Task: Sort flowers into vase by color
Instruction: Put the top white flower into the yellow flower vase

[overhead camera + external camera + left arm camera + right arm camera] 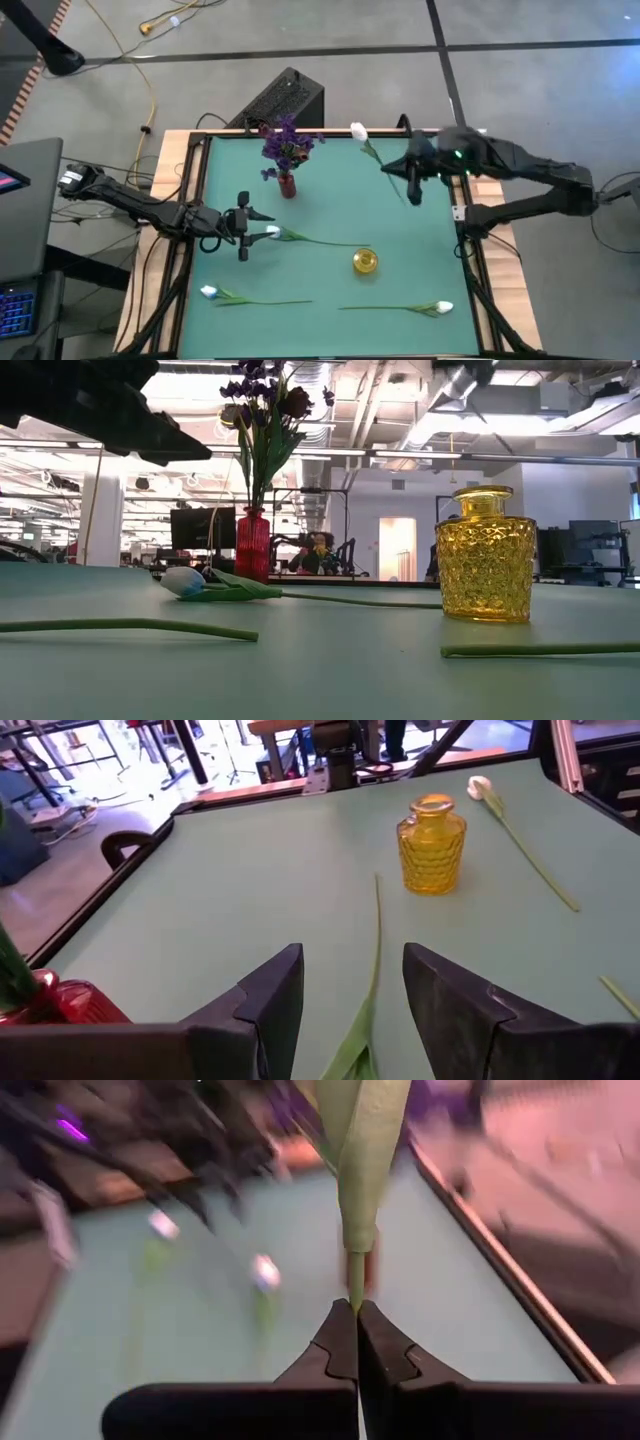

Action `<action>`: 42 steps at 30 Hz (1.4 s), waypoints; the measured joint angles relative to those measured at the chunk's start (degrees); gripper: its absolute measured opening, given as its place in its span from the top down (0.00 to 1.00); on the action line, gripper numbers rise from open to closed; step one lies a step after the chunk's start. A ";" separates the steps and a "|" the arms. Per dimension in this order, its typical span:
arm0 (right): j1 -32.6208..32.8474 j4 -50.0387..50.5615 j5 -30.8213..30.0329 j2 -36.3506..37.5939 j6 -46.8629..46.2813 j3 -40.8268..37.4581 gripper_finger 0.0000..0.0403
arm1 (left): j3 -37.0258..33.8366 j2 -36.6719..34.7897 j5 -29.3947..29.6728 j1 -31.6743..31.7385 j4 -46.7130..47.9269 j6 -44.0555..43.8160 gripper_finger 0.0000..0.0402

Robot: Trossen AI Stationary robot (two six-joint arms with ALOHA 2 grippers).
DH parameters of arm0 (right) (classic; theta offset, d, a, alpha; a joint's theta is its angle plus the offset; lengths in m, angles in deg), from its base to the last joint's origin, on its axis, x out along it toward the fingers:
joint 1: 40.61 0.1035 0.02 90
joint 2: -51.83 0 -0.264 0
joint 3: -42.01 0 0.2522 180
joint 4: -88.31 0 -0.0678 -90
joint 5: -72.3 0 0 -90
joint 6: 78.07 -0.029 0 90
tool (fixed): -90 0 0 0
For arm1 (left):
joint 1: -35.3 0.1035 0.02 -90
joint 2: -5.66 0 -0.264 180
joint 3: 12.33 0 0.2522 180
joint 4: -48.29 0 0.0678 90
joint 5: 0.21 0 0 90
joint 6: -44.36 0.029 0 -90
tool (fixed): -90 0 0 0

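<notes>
A red vase [287,186] holding purple blooms [288,145] stands at the table's far middle, and a yellow glass vase [365,262] stands nearer. My right gripper [412,190] is shut on a white-budded flower [358,131] in the air at the far right. My left gripper [250,228] hovers open at the left. Its fingers are well above the leafy stem [368,1010] of a white flower [272,233] lying flat on the mat, touching nothing. Two more white flowers [210,293] [443,308] lie along the near edge. My right gripper pinches the flower's thin green stem [356,1285] between its two fingertips [338,1342], just below a long leaf [365,1140]. The flower is lifted clear of the table. Its stem slants away from the fingers toward the table's far left, with the white bud at the free end.
The green mat has a raised frame [470,250] around it. A black box [285,100] sits beyond the far edge, and cables lie on the floor. In the low view, stems [130,626] [540,650] lie in front of both vases. Open mat lies between the two vases.
</notes>
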 joint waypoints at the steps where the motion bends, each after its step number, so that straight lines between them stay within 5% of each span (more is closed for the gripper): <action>1: 2.74 -3.33 -1.59 0.59 -0.41 -0.81 0.96 | 0.00 0.00 0.18 -0.18 -0.03 -0.02 0.60; 8: 20.01 -23.14 -12.65 -0.60 0.36 -7.46 0.96 | 0.00 0.00 0.23 -0.70 -1.37 0.09 0.60; 18: 35.05 -31.40 -27.25 -9.73 1.42 -8.32 0.96 | 0.00 0.00 0.32 -0.70 -1.53 0.17 0.60; 33: 47.71 -33.88 -55.14 -18.07 -4.18 -8.32 0.95 | 0.00 0.00 -0.07 -0.70 -1.62 0.45 0.60; 42: 48.14 -38.17 -59.90 -23.16 -4.31 -8.25 0.95 | 0.00 0.00 -0.11 -0.70 -2.91 1.65 0.60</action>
